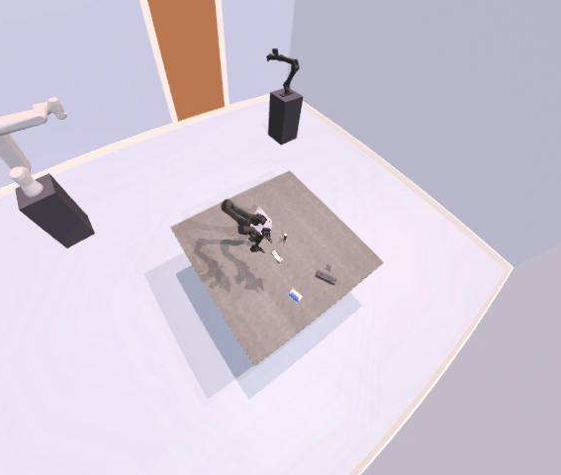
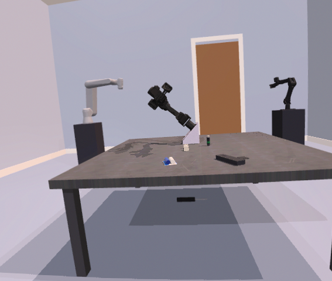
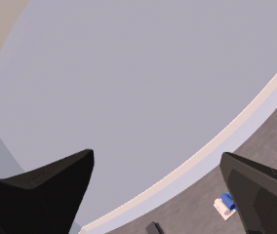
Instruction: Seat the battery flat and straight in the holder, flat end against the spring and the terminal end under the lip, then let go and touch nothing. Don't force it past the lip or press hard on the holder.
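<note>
Holding nothing between fingers (image 1: 256, 248) (image 2: 153, 103) spread wide. Battery (image 1: 285, 237) (image 2: 208, 140): upright, toward far tabletop (image 1: 254, 317) (image 2: 262, 163) edge in exterior view. Likely light, stiff, slick-sleeved, prone to tip or roll; grip gently around mid-body, leaving both ends free.

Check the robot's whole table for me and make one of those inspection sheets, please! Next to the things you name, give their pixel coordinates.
Surface: grey-brown tabletop (image 1: 270, 322) (image 2: 190, 178) (image 3: 275, 141), shadows across one side.
Job's things: likely battery (image 1: 285, 237) (image 2: 208, 140) stands upright, unseated; can't tell which thing is the holder.
Clutter: cream piece (image 1: 276, 255) (image 2: 185, 147), long dark box (image 1: 326, 277) (image 2: 230, 159) (image 3: 153, 228), blue and white rolls (image 1: 294, 295) (image 2: 169, 161) (image 3: 224, 205); screwdriver-like thing (image 2: 185, 199) below the tabletop.
Grippers: tool (image 1: 267, 246) (image 2: 158, 96) (image 3: 160, 159) open, raised.
Cables: nothing seen.
Surroundings: pale arm (image 1: 14, 125) (image 2: 91, 99), black arm (image 1: 293, 73) (image 2: 288, 92), brown door (image 1: 186, 55) (image 2: 217, 91).
</note>
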Motion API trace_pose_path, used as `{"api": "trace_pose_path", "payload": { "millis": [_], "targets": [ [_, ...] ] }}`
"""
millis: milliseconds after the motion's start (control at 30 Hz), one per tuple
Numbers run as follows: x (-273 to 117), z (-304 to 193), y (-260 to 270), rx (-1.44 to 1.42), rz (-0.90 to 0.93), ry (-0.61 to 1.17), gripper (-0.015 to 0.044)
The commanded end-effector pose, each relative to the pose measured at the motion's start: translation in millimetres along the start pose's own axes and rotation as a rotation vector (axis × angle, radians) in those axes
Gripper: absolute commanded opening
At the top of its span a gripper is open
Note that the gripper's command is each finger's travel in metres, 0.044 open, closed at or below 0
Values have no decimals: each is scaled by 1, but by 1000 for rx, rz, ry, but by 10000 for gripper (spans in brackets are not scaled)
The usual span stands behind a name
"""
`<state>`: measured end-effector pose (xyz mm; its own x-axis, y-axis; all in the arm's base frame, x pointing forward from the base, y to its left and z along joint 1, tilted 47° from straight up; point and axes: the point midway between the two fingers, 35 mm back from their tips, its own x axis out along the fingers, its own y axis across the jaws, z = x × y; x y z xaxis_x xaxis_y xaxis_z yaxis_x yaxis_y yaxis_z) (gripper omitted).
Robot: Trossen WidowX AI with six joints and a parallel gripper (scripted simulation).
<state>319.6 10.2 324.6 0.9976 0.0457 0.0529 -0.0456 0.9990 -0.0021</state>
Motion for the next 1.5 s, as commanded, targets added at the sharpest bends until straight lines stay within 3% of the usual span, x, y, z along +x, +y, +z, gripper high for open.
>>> {"api": "trace_pose_path", "payload": {
  "millis": [0, 100, 300, 467, 700, 933, 1100, 1267, 1467],
  "targets": [
    [1, -2, 1, 4, 2, 7, 374],
    [9, -27, 9, 63, 21, 105, 295],
    [29, -124, 47, 152, 35, 512, 138],
    [14, -211, 92, 125, 32, 884, 6],
    [-42, -307, 122, -95, -86, 1327, 0],
    [-106, -364, 117, -499, -276, 1623, 0],
    [-139, -379, 105, -819, -400, 1713, 0],
    [-140, -381, 104, -832, -404, 1715, 0],
    [-145, -420, 65, -832, -405, 1713, 0]
  ]
}}
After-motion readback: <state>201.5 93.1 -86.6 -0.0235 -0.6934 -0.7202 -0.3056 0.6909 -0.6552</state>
